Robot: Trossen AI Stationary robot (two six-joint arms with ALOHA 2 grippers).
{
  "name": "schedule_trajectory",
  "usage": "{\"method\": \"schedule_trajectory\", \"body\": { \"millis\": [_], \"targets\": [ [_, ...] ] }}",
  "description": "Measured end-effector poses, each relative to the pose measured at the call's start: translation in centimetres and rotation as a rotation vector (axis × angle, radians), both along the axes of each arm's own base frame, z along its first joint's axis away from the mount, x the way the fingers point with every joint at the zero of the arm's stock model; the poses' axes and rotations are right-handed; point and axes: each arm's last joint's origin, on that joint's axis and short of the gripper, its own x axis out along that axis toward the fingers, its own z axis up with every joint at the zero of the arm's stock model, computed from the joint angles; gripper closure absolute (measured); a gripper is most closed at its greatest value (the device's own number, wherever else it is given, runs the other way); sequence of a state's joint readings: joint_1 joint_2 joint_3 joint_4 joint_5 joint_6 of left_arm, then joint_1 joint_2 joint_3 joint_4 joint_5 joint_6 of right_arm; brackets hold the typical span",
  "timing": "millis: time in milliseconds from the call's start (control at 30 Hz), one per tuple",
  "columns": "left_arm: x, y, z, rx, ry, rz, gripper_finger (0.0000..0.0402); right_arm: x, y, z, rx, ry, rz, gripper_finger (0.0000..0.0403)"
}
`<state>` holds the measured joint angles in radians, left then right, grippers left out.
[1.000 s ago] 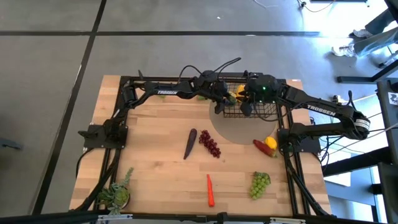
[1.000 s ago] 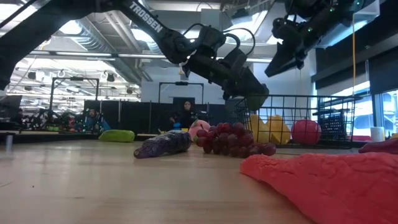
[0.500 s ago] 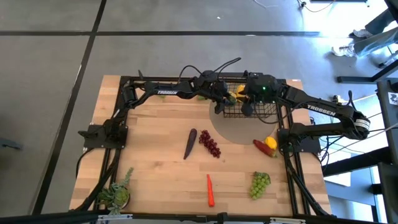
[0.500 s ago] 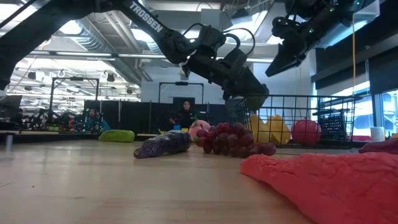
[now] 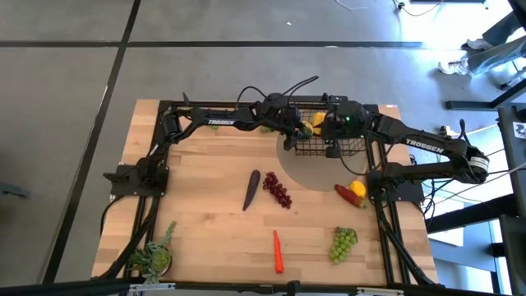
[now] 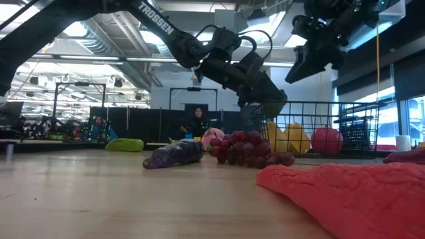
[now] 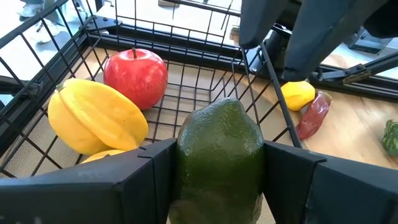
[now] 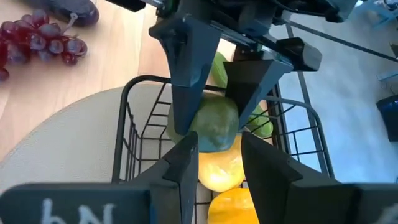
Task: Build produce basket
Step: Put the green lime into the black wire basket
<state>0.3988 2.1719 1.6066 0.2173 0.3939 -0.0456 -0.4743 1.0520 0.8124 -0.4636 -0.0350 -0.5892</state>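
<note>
The left hand stays clamped on the avocado over the basket; the right hand hangs close by, empty. The avocado looks light, rigid, slick; a mid-body grip suits.

Matt, finely dimpled avocado lay between smooth matt plastic fingers (left pincer); beyond it, black wire basket, glossy apple, pale wood table.
</note>
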Motion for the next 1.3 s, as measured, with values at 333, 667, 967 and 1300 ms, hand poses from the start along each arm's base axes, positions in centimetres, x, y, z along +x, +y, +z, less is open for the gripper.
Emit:
{"method": "schedule_trajectory", "body": {
  "millis": [333, 667, 967, 1300],
  "targets": [
    [0.0, 0.0, 0.0, 0.0, 0.0, 0.0, 0.0235, 1.1, -0.9, -1.6, 0.03, 0.065, -0.019, 0.0285],
    [0.0, 0.0, -0.1, -0.003, 0.008, 0.002, 0.0235, 1.9, -1.3, -2.1, -0.012, 0.073, 0.014, 0.0285],
    [0.0, -0.1, -0.2, 0.004, 0.015, -0.012, 0.0235, 2.3, -1.6, -2.6, -0.001, 0.085, 0.015, 0.0293],
    [-0.1, -0.1, -0.3, 0.0, 0.032, -0.005, 0.0232, 2.4, -1.6, -2.7, 0.003, 0.087, 0.011, 0.0356]
  ]
}}
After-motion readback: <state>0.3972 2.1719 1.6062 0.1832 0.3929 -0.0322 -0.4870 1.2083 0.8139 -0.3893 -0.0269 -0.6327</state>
